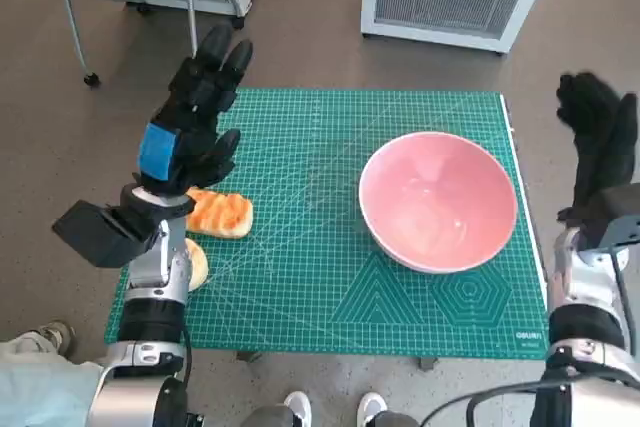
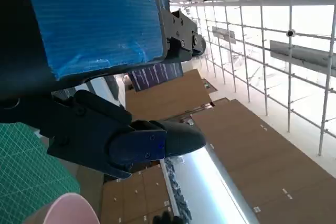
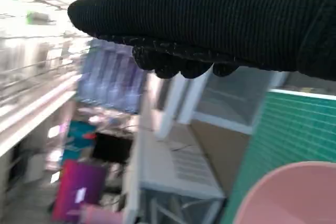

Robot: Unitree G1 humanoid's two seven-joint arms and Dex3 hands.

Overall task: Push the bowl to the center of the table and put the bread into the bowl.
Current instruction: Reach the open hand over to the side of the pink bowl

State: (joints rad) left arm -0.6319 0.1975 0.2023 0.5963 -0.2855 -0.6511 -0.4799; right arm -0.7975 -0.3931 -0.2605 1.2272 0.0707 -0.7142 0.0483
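Left pale forearm: rises from 7 o'clock. Black left hand with blue-taped back [image 1: 195,112]: raised, fingers extended toward 12 o'clock, holding nothing. Right pale forearm: rises at 5 o'clock. Black knit-gloved right hand [image 1: 598,142]: raised at 3 o'clock, fingers up, empty.

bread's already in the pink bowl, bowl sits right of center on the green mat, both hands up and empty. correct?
Not quite. The bread is not in the pink bowl; the head view shows it lying on the green mat near the left edge, below the left hand. The rest holds: the bowl sits right of center and is empty, and the left hand and right hand are both raised, holding nothing.
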